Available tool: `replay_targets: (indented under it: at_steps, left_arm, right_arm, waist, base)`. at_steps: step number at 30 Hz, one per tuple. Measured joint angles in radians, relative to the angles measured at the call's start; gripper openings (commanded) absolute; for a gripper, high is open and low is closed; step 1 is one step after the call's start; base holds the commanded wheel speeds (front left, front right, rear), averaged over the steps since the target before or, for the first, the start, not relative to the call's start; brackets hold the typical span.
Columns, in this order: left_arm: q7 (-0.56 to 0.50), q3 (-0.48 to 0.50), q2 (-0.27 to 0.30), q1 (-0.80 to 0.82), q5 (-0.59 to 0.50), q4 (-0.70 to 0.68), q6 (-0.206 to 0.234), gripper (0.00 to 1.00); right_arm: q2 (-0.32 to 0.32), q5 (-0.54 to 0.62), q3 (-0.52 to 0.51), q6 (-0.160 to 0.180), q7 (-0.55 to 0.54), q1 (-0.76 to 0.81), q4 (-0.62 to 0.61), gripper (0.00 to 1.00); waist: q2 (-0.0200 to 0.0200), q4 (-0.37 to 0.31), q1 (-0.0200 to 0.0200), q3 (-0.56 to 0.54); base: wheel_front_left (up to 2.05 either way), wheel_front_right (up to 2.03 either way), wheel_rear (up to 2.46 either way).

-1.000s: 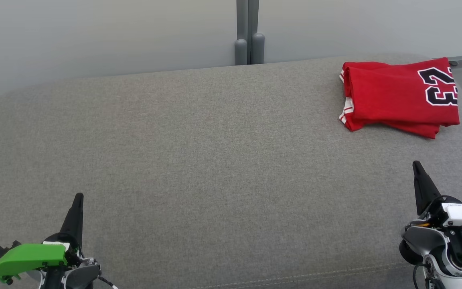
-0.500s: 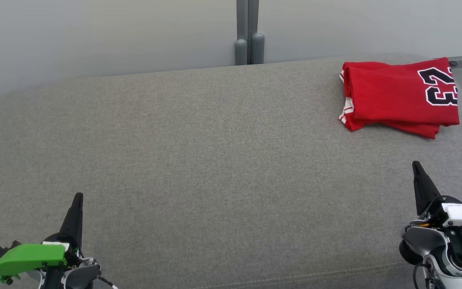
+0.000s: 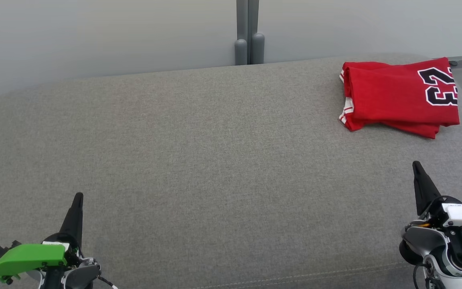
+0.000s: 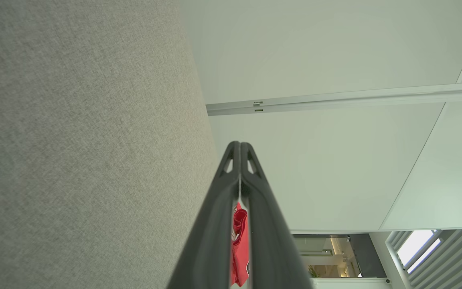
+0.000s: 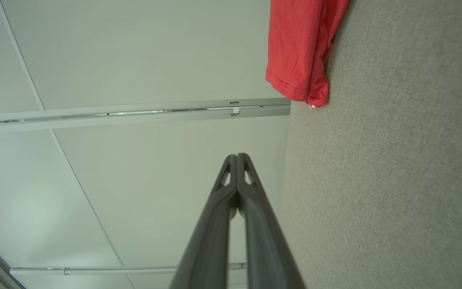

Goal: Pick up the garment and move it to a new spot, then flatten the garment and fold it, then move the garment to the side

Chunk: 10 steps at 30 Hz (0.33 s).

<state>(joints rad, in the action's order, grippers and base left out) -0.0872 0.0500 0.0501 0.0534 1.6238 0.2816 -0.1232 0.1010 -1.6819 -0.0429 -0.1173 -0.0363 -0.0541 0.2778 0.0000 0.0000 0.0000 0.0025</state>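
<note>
Stock count, bench and robot, as seen from the room.
One red garment [image 3: 399, 96]; one grey upholstered bench [image 3: 215, 160]; two grippers, the left gripper [image 3: 78, 196] and the right gripper [image 3: 416, 164], each with two dark fingers [image 5: 215, 233]; one green cover [image 3: 28, 257] at the left wrist; two grey posts [image 3: 257, 48] at the back wall.

left hand [image 4: 239, 144] closed | grey surface [image 4: 74, 140] alongside | red garment [image 4: 240, 245] beyond

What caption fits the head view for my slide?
Folded red jersey at the grey cushion's far right; left gripper and right gripper shut, empty.
</note>
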Motion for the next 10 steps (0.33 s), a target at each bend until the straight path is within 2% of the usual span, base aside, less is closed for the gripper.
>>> replay_targets:
  at_steps: [10]
  left_arm:
    - [0.0,0.001,0.0,0.0,0.0,0.0,0.0,0.0]
  right_arm:
    - [-0.002,0.0,-0.001,0.0,-0.001,0.0,0.002,0.0]
  waist:
    - [0.0,0.0,0.0001,0.0]
  base:
    - [0.0,0.0,0.0]
